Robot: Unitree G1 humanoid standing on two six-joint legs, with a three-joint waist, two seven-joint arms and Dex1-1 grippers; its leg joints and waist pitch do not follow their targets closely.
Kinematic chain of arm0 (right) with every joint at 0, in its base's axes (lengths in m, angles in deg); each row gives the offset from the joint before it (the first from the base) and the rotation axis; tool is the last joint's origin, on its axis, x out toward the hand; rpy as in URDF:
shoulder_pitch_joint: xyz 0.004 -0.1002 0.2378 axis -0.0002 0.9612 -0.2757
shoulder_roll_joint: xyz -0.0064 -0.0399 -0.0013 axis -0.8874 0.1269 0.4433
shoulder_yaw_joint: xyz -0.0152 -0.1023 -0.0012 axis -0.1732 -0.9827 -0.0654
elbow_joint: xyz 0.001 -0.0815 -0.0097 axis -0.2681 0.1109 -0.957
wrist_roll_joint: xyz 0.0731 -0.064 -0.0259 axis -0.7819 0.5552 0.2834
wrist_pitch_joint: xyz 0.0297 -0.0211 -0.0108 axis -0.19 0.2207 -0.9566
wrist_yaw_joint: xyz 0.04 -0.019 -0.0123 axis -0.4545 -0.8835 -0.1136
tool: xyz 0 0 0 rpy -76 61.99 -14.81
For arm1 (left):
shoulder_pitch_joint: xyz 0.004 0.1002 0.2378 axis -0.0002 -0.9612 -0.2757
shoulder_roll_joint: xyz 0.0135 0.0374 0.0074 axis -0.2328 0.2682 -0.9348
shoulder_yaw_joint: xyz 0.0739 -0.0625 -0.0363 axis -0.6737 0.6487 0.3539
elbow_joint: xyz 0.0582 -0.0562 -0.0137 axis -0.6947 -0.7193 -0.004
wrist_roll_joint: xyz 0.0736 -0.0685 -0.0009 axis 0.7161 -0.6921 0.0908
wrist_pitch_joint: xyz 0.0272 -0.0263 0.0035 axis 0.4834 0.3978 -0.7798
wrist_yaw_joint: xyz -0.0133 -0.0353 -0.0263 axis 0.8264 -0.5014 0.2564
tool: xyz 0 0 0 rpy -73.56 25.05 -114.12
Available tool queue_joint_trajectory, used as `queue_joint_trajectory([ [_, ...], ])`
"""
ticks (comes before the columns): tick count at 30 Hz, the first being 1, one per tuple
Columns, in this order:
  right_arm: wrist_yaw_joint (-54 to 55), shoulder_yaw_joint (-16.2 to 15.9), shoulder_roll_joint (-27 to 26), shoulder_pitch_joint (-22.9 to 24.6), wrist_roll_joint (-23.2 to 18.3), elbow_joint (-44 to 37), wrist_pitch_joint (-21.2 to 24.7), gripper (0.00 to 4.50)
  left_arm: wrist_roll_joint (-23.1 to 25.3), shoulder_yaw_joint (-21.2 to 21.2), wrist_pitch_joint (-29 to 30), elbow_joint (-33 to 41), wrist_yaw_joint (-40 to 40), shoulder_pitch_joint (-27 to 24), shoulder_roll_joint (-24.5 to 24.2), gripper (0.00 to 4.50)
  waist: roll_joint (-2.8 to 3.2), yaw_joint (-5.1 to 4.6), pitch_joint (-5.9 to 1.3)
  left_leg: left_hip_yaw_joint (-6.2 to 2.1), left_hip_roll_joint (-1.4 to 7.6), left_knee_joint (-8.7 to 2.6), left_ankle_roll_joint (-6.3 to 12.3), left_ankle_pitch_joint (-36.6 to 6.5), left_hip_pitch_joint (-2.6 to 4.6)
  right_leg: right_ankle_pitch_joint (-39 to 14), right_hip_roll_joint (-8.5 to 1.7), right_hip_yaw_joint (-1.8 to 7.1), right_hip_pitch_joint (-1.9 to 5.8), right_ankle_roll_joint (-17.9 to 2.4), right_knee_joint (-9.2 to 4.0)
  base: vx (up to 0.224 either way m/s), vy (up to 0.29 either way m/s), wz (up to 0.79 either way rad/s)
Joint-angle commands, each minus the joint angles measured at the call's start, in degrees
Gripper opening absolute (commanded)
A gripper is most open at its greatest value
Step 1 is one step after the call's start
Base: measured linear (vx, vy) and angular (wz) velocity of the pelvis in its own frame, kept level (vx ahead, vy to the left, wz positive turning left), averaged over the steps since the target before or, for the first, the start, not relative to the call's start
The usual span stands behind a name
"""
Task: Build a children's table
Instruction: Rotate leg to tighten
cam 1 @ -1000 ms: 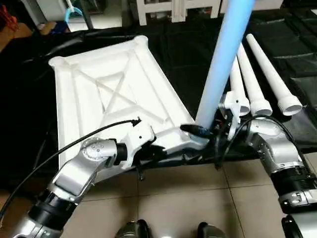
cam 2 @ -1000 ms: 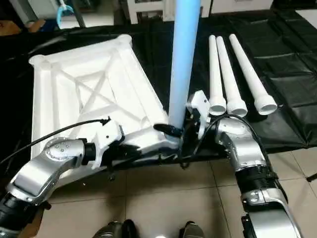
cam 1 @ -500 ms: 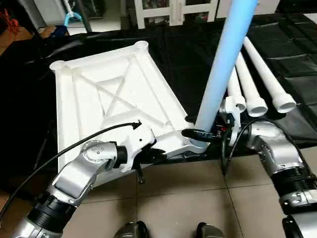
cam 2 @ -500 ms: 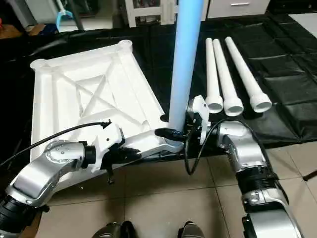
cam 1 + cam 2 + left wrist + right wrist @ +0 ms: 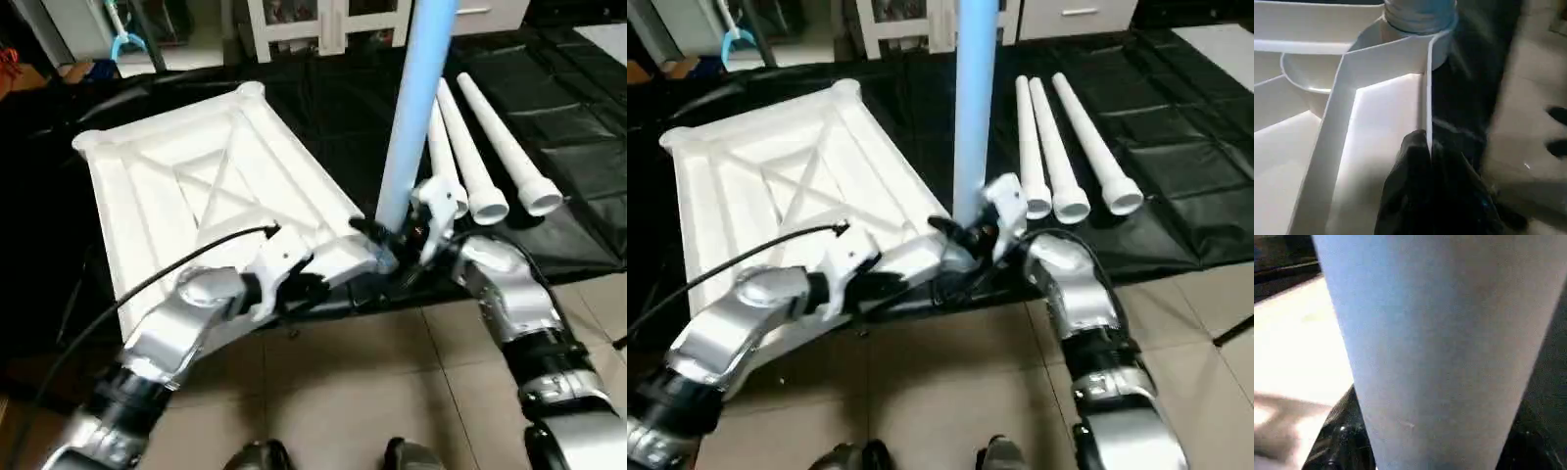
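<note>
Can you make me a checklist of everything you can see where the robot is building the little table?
Surface: black sheet over a tiled floor.
Job's things: white tabletop lying underside up; one leg standing upright in its near corner socket; three more legs lying side by side on the sheet.
Clutter: brown box and red and blue things at the back left.
Grippers: left gripper shut on the tabletop's near edge rib; right gripper around the base of the upright leg.
Cables: black cable over the left arm; black wires at the right wrist.
Surroundings: white furniture behind.
</note>
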Motion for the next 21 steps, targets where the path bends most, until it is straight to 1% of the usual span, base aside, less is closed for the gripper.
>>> queue_joint_trajectory([
  [1, 11.5, 0.6, -2.2, 1.7, 3.9, 5.5, 1.9, 1.96, 1.2, 0.4, 1.4, -4.7, 6.1, 0.7, 3.3, 0.0, -0.96, -0.23, -2.93, -2.16, 2.18, -5.3, -2.3, -28.6, 2.41, -30.5, -0.85, 0.74, 0.36, -6.2, -5.1, 0.0, 0.0, 0.0],
  [2, 14.4, 0.5, -3.3, 1.6, 4.7, 5.8, 1.1, 1.96, 1.8, 0.8, 1.1, -6.1, 8.3, 1.6, 4.7, 0.0, -0.86, -0.25, -2.82, -2.21, 2.11, -5.35, -2.59, -29.1, 2.4, -31.2, -0.84, 0.68, 0.19, -5.8, -5.2, 0.0, 0.0, 0.0],
  [3, 19.9, 0.7, -5.6, 1.5, 5.8, 6.2, -0.4, 1.96, 2.9, 1.4, 0.2, -8.8, 11.5, 3.1, 6.8, 0.0, -0.35, -0.19, -2.85, -2.3, 2.09, -5.44, -3.2, -31.2, 2.91, -32.4, -0.68, 0.51, -0.1, -5.0, -5.52, 0.0, 0.0, 0.0],
  [4, 21.4, 0.9, -6.3, 1.4, 6.0, 6.3, -0.8, 1.96, 3.1, 1.6, -0.3, -9.6, 12.5, 3.4, 7.5, 0.0, -0.54, -0.2, -2.78, -2.22, 2.08, -5.44, -3.39, -32.2, 3.24, -32.7, -0.57, 0.44, -0.43, -4.6, -5.92, 0.0, 0.0, 0.0],
  [5, 23.9, 0.9, -7.6, 1.2, 6.5, 6.8, -1.8, 1.95, 3.7, 1.9, -1.2, -11.0, 14.2, 4.1, 8.6, 0.0, -0.52, -0.14, -2.76, -2.23, 1.92, -5.43, -3.52, -34.1, 3.73, -32.8, -0.42, 0.2, -0.61, -4.0, -6.34, 0.0, 0.0, 0.0],
  [6, 24.3, 0.9, -7.8, 1.1, 6.6, 6.9, -2.0, 1.95, 3.8, 1.9, -1.4, -11.3, 14.5, 4.2, 8.8, 0.0, -0.58, -0.24, -2.95, -2.33, 1.88, -5.65, -3.09, -33.9, 3.61, -31.3, -0.45, -0.03, -0.14, -3.8, -6.42, 0.0, 0.0, 0.0],
  [7, 26.0, 1.9, -10.2, 0.3, 5.9, 7.8, -5.3, 1.95, 4.2, 1.8, -1.9, -11.8, 15.3, 4.5, 9.9, 0.0, -0.18, -0.18, -3.0, -2.41, 2.0, -6.08, -2.66, -33.5, 3.31, -29.4, -0.53, -0.08, 0.21, -3.8, -6.46, 0.0, 0.0, 0.0],
  [8, 25.8, 2.3, -10.9, -0.1, 5.4, 8.0, -6.4, 1.94, 4.4, 1.7, -1.9, -11.8, 15.1, 4.5, 10.0, 0.0, -0.15, -0.25, -3.03, -2.41, 2.0, -6.13, -2.47, -33.1, 3.2, -28.3, -0.54, -0.09, 0.26, -4.0, -6.41, 0.0, 0.0, 0.0],
  [9, 25.8, 2.7, -11.3, -0.4, 5.1, 8.2, -7.0, 1.93, 4.5, 1.7, -1.9, -11.9, 15.0, 4.5, 10.1, 0.0, -0.22, -0.22, -3.16, -2.52, 2.08, -6.37, -1.95, -32.1, 2.78, -26.1, -0.56, -0.13, 0.7, -4.5, -6.1, 0.0, 0.0, 0.0],
  [10, 25.4, 2.7, -11.4, -0.5, 4.9, 8.2, -7.2, 1.93, 4.6, 1.7, -1.9, -11.9, 15.0, 4.5, 10.1, 0.0, -0.23, -0.18, -3.07, -2.49, 2.14, -6.51, -1.74, -31.2, 2.44, -24.3, -0.48, -0.01, 0.75, -5.0, -5.89, 0.0, 0.0, 0.0],
  [12, 23.1, 2.5, -11.5, -0.5, 4.5, 7.9, -8.3, 1.93, 4.7, 1.7, -2.0, -11.8, 14.7, 4.3, 9.8, 0.0, -0.27, -0.16, -3.02, -2.34, 2.12, -6.47, -1.67, -31.4, 2.55, -24.0, -0.5, 0.11, 0.58, -5.4, -5.91, 0.0, 0.0, 0.0],
  [13, 21.3, 2.0, -11.4, -0.4, 4.5, 7.3, -9.0, 1.93, 4.8, 1.8, -2.1, -11.7, 14.5, 4.2, 9.6, 0.0, -0.56, -0.13, -3.07, -2.32, 2.11, -6.44, -1.29, -31.1, 2.44, -24.0, -0.64, 0.21, 0.7, -5.8, -5.86, 0.0, 0.0, 0.0],
  [14, 21.3, 2.0, -11.4, -0.4, 4.5, 7.3, -9.0, 1.93, 4.8, 1.8, -2.1, -11.7, 14.5, 4.2, 9.6, 0.0, -0.41, -0.06, -3.09, -2.36, 2.13, -6.45, -1.19, -30.8, 2.39, -23.9, -0.71, 0.23, 0.77, -5.9, -5.77, 0.0, 0.0, 0.0],
  [15, 17.6, 1.7, -11.5, 0.3, 3.5, 5.8, -10.5, 2.28, 5.1, 1.7, -2.8, -11.9, 13.9, 4.1, 9.2, 0.0, -0.45, -0.06, -3.19, -2.26, 2.2, -6.42, -1.07, -30.2, 2.44, -23.4, -0.73, 0.32, 0.74, -6.1, -5.78, 0.0, 0.0, 0.0],
  [16, 15.0, 1.7, -11.5, 0.8, 2.3, 4.5, -11.1, 2.63, 5.1, 1.5, -3.1, -11.7, 13.3, 3.8, 8.9, 0.0, -0.48, -0.03, -3.17, -2.2, 2.19, -6.4, -0.88, -30.1, 2.41, -23.1, -0.76, 0.37, 0.73, -6.2, -5.79, 0.0, 0.0, 0.0],
  [17, 13.1, 1.6, -11.2, 1.3, 1.7, 3.4, -11.5, 2.63, 5.1, 1.1, -3.5, -11.3, 12.4, 3.5, 8.6, 0.0, -0.49, 0.11, -3.19, -2.09, 2.24, -6.32, -0.49, -29.5, 2.45, -22.4, -0.78, 0.49, 0.72, -6.5, -5.78, 0.0, 0.0, 0.0],
  [18, 11.3, 1.9, -10.7, 1.6, 1.0, 2.3, -12.4, 2.66, 5.0, 0.4, -3.9, -10.3, 10.5, 2.9, 7.9, 0.0, -0.58, 0.21, -3.28, -2.13, 2.32, -6.33, 0.27, -28.4, 2.16, -21.3, -0.92, 0.53, 1.09, -6.8, -5.66, 0.0, 0.0, 0.0],
  [19, 10.7, 2.0, -10.2, 1.7, 0.8, 1.9, -12.5, 2.66, 4.9, 0.1, -3.7, -9.7, 9.7, 2.5, 7.6, 0.0, -0.38, 0.07, -3.29, -2.26, 2.27, -6.35, 0.91, -26.3, 1.51, -19.7, -0.98, 0.5, 1.53, -7.1, -5.22, 0.0, 0.0, 0.0],
  [20, 10.1, 2.1, -9.5, 1.8, 0.7, 1.4, -12.8, 2.86, 4.9, -0.3, -3.4, -8.8, 8.7, 1.9, 6.9, 0.0, -0.44, 0.01, -3.36, -2.21, 2.33, -6.39, 1.1, -25.5, 1.37, -19.1, -0.94, 0.47, 1.64, -7.3, -5.17, 0.0, 0.0, 0.0],
  [21, 8.5, 2.4, -8.6, 1.7, -0.1, 0.5, -12.4, 3.01, 4.7, -1.0, -3.4, -7.4, 6.7, 1.1, 5.6, 0.0, -0.4, -0.15, -3.4, -2.22, 2.33, -6.32, 1.48, -24.0, 1.14, -18.2, -1.04, 0.44, 1.83, -8.0, -4.97, 0.0, 0.0, 0.0],
])
